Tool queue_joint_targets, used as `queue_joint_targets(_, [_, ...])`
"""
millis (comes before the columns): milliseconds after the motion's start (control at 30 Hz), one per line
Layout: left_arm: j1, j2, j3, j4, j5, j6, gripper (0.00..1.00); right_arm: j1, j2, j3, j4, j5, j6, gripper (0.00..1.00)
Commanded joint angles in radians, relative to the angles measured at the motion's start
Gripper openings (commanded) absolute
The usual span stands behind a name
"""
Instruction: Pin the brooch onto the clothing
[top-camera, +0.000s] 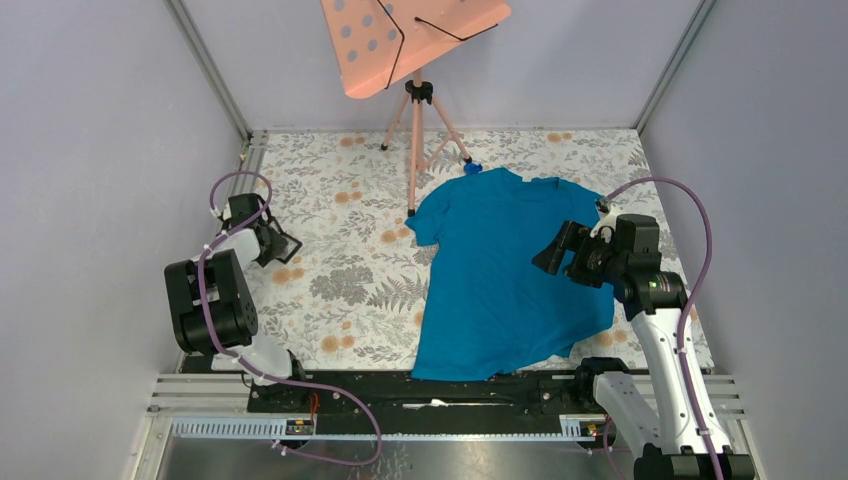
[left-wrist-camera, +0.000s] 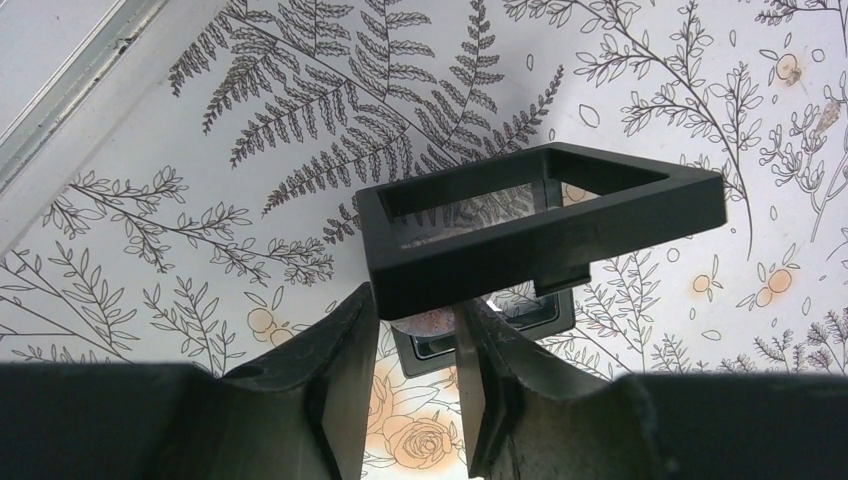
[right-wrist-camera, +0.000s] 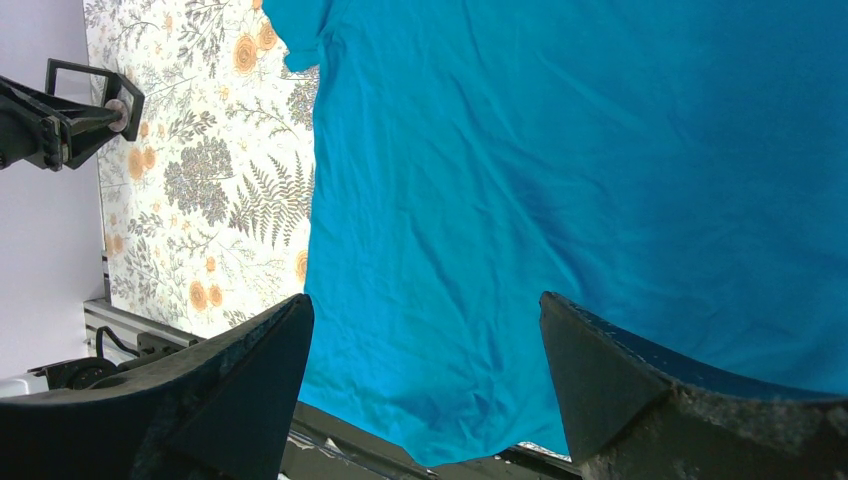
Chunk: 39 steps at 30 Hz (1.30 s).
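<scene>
The brooch (left-wrist-camera: 432, 322) is a small round greyish disc that shows between my left gripper's (left-wrist-camera: 418, 335) fingers, just under a black square frame (left-wrist-camera: 540, 215). The fingers stand close on either side of the disc, but the frame hides their tips and any contact. From the right wrist, the brooch (right-wrist-camera: 121, 113) shows as a pale disc at the left gripper's tip, far left of the clothing (right-wrist-camera: 600, 150). The teal T-shirt (top-camera: 500, 270) lies flat on the floral cloth. My right gripper (top-camera: 552, 255) hovers over its right side, open and holding nothing (right-wrist-camera: 422, 305).
A pink perforated board on a tripod (top-camera: 415, 100) stands at the back, with a tiny blue lump (top-camera: 472, 168) by the shirt's collar. A black rail (top-camera: 430, 392) runs along the near edge. Grey walls close in both sides. The floral cloth (top-camera: 340, 290) lies between arm and shirt.
</scene>
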Motion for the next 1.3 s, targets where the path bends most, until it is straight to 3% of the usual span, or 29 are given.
queue_joint_targets(0, [0.008,-0.053,-0.012,0.039,-0.002,0.001,0.33,-0.004,-0.017,0.003,-0.017,-0.024,0.007,0.9])
queue_joint_targets(300, [0.008,-0.165,-0.043,0.03,-0.002,-0.001,0.28,-0.003,-0.026,0.0,-0.015,-0.028,0.012,0.91])
queue_joint_targets(533, [0.007,-0.155,-0.033,0.025,0.006,0.004,0.23,-0.004,-0.024,-0.01,-0.012,-0.032,0.014,0.91])
queue_joint_targets(867, [0.008,-0.079,-0.007,0.014,0.01,0.013,0.56,-0.003,-0.032,-0.018,-0.013,-0.038,0.015,0.91])
queue_joint_targets(1267, [0.008,-0.01,0.017,0.025,0.006,0.02,0.56,-0.004,-0.032,-0.021,-0.012,-0.043,0.015,0.91])
